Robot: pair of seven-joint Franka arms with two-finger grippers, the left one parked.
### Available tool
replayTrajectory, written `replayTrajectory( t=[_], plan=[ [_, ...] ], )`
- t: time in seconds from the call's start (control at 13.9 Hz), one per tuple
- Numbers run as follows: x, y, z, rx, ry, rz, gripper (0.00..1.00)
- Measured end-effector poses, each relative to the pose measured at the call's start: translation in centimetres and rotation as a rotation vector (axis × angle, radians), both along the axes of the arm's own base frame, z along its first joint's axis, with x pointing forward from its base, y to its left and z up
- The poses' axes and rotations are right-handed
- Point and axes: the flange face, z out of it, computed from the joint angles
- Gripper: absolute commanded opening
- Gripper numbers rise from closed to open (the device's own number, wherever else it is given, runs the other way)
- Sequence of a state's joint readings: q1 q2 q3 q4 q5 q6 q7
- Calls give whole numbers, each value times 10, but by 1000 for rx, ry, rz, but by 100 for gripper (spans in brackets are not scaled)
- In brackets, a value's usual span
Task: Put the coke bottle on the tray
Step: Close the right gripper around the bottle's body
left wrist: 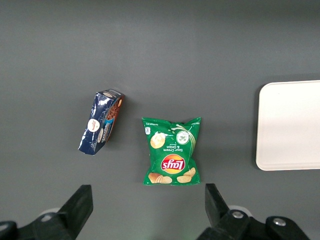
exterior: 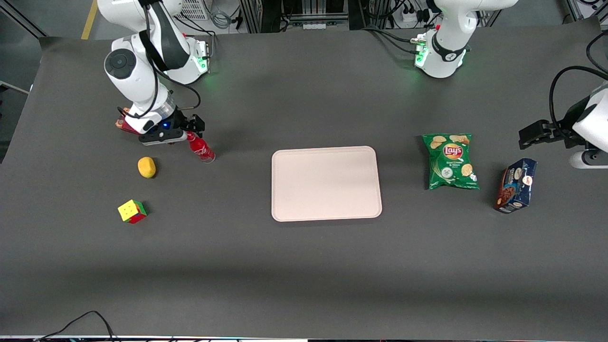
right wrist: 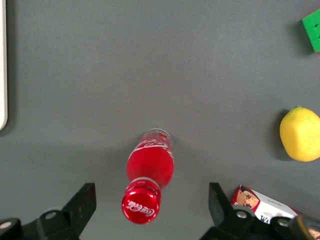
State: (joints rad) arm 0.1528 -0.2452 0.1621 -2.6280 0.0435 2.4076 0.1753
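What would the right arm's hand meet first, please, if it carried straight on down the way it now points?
Probably the coke bottle: its red cap stands between the open fingers of the hand, though the remaining height is unclear.

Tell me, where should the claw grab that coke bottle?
Probably round the neck just under the cap, coming straight down. The coke bottle stands upright, cap up, and the open gripper hangs above it, a finger on each side.
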Motion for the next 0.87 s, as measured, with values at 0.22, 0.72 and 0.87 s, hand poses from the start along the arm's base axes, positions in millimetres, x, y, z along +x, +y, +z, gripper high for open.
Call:
replayTrajectory(
  t=[0.22, 0.72, 0.87],
  plan=[
    [-1, 4, -8, -4, 13, 9, 95],
    [-3, 5, -11, -6, 20, 13, 17],
    [-3, 5, -11, -6, 20, 13, 0]
  ],
)
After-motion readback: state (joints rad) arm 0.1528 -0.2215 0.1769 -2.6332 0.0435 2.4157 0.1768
